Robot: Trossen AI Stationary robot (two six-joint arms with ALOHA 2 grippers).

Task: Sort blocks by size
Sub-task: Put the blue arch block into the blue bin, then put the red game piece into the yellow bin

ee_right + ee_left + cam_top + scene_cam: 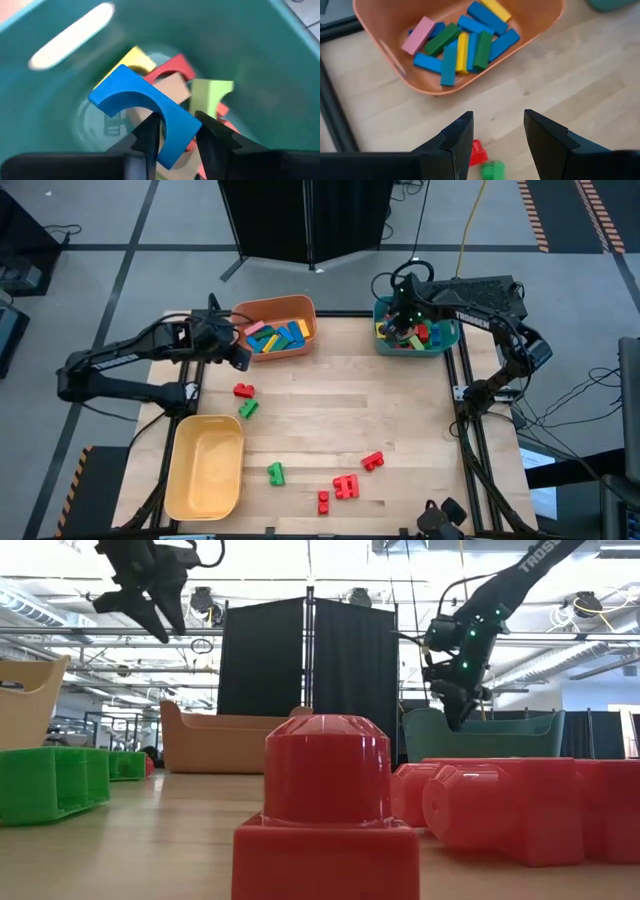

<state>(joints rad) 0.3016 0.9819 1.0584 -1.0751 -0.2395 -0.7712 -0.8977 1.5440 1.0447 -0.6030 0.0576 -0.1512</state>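
My right gripper [177, 132] reaches down into the teal bin [440, 340] at the table's far right and is shut on a blue arch block [140, 100]. Below it lie yellow, red and green blocks [172, 67]. My left gripper [497, 135] hangs open above the table, just near of the orange bin [300, 308], which holds flat bars [465, 42]. A red block [478, 152] and a green block [492, 170] lie on the wood under it. Several more red and green blocks [345, 486] lie near the table's front edge. My right gripper pinches one end of the blue arch [175, 135] between its two fingers. The fingers slant down from above into the bin. The rest of the arch sticks out beyond the fingertips, above the blocks on the bin's floor; whether it touches them I cannot tell.
A yellow bin [205, 465] stands at the near left of the table. In the low view big red blocks [325, 810] and a green one [50, 780] stand close to the front edge. Bare wood lies across the table's middle.
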